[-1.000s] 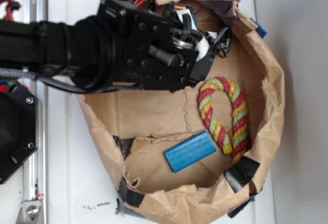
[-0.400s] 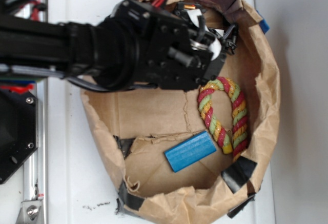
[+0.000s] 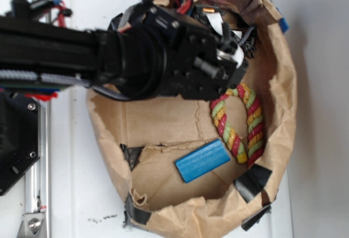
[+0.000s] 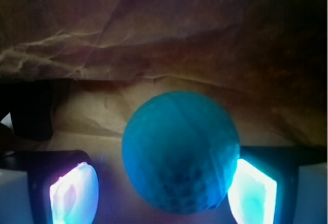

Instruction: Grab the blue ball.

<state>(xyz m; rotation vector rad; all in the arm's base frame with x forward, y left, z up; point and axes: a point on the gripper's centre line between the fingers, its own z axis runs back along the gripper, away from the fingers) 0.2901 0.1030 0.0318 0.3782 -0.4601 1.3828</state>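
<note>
Arm (image 3: 82, 58) low inside paper bag (image 3: 283, 107), spread fingers (image 4: 253, 196) flanking blue ball (image 4: 180, 152), left gap visible.

No lettering, label, brand or number can be read in either view. Every visible surface is unmarked or too blurred to read.

From the exterior view, the bulky black robot arm (image 3: 136, 58) is hiding the small teal-blue round ball and the upper floor of the crumpled brown paper bag (image 3: 283, 113). In the wrist view, the picture's lower edge is cutting off both glowing fingertips (image 4: 74, 193).
</note>
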